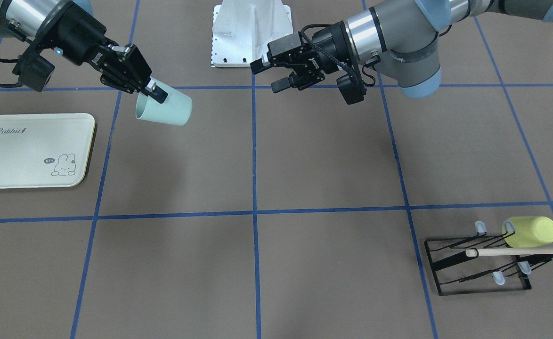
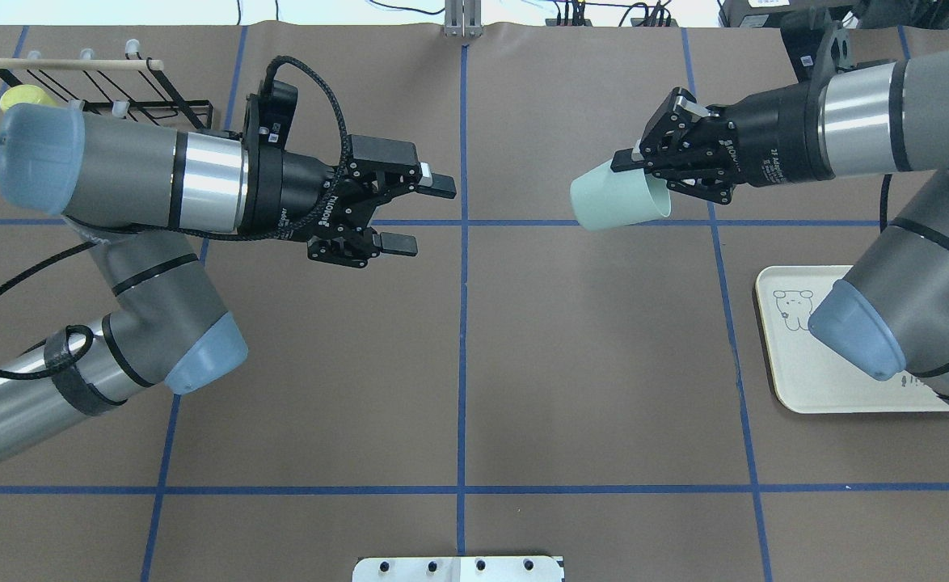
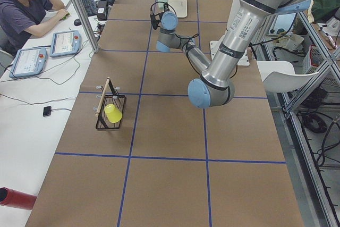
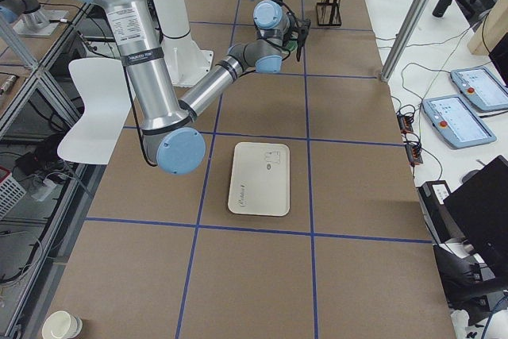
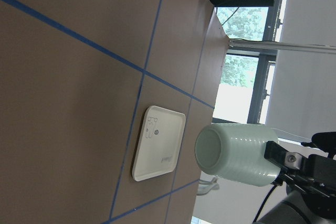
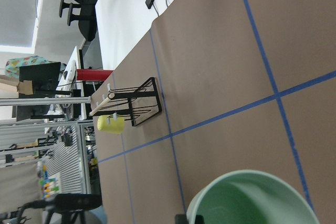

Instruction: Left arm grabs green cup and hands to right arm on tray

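Observation:
The green cup point(image 1: 166, 110) is a pale mint tumbler held in the air, tipped nearly on its side. My right gripper point(image 1: 156, 94) is shut on its rim, base pointing toward the table's middle. In the overhead view the cup point(image 2: 620, 199) hangs from the right gripper point(image 2: 638, 160), away from the tray point(image 2: 814, 380). The cream tray point(image 1: 31, 150) with "Rabbit" lettering lies flat and bare. My left gripper point(image 1: 268, 75) is open and empty, well apart from the cup, also in the overhead view point(image 2: 424, 215). The left wrist view shows the cup's base point(image 5: 236, 153).
A black wire rack point(image 1: 479, 263) with a wooden rod holds a yellow cup point(image 1: 531, 231) at the far corner on my left side; it also shows in the right wrist view point(image 6: 110, 123). A white base plate point(image 1: 250, 33) sits at my base. My right elbow covers part of the tray overhead.

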Controlling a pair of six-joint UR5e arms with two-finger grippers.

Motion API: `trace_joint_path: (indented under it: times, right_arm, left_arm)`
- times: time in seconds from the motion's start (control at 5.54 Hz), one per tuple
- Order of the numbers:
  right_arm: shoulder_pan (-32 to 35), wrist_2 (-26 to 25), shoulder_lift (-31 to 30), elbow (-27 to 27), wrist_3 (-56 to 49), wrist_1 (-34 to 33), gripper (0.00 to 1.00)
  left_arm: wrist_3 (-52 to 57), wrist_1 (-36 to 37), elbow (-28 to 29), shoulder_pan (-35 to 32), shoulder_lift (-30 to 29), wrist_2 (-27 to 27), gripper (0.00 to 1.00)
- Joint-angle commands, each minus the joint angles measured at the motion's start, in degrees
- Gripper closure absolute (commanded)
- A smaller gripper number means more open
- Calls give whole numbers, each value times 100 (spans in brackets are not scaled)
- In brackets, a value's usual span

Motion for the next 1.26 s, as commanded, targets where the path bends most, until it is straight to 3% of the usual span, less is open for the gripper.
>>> trace_joint_path:
  times: [0.0, 0.18, 0.54, 1.08]
  right_arm:
    - [-145, -376, 0, 8, -1214, -1818, 100]
    - [-259, -710, -8, 51, -2065, -2793, 100]
    - [-226, -1152, -61, 498, -4205, -5147, 100]
    - [116, -1092, -1252, 1096, -6547, -5369, 100]
  left_arm:
    - [925, 1224, -44, -564, 11, -981, 0]
    - [1565, 1891, -70, -680, 20, -1169, 0]
    - [2455, 2118, -79, -786, 639, -1171, 0]
    - [4508, 2609, -71, -1172, 1458, -1171, 0]
